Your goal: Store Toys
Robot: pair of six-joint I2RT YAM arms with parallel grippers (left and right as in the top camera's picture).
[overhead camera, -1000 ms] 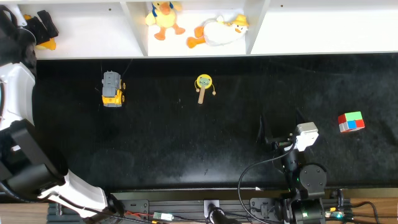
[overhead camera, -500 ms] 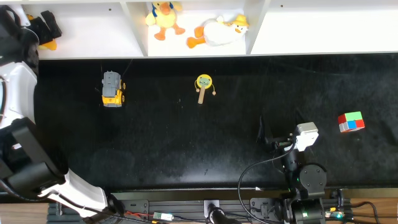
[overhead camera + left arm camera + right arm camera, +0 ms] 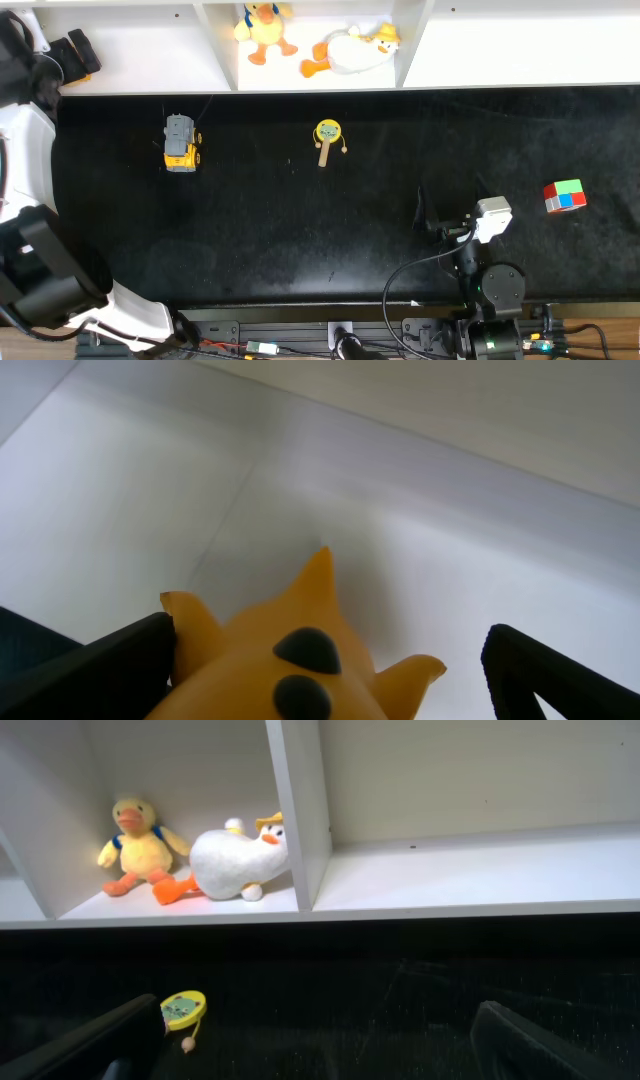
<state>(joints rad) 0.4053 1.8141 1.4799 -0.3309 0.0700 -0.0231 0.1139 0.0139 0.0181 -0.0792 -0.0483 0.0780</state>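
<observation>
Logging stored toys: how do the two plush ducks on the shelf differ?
The yellow duck sits upright; the white duck lies on its side. The yellow duck looks smaller than the white duck, which wears a yellow hat. Both have orange feet and share one compartment.

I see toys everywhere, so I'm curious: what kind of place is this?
Probably a robot practice bench set up like a playroom: a white shelf holds a yellow duck and a white duck, and a toy truck sits on a black mat by a robot arm.
</observation>
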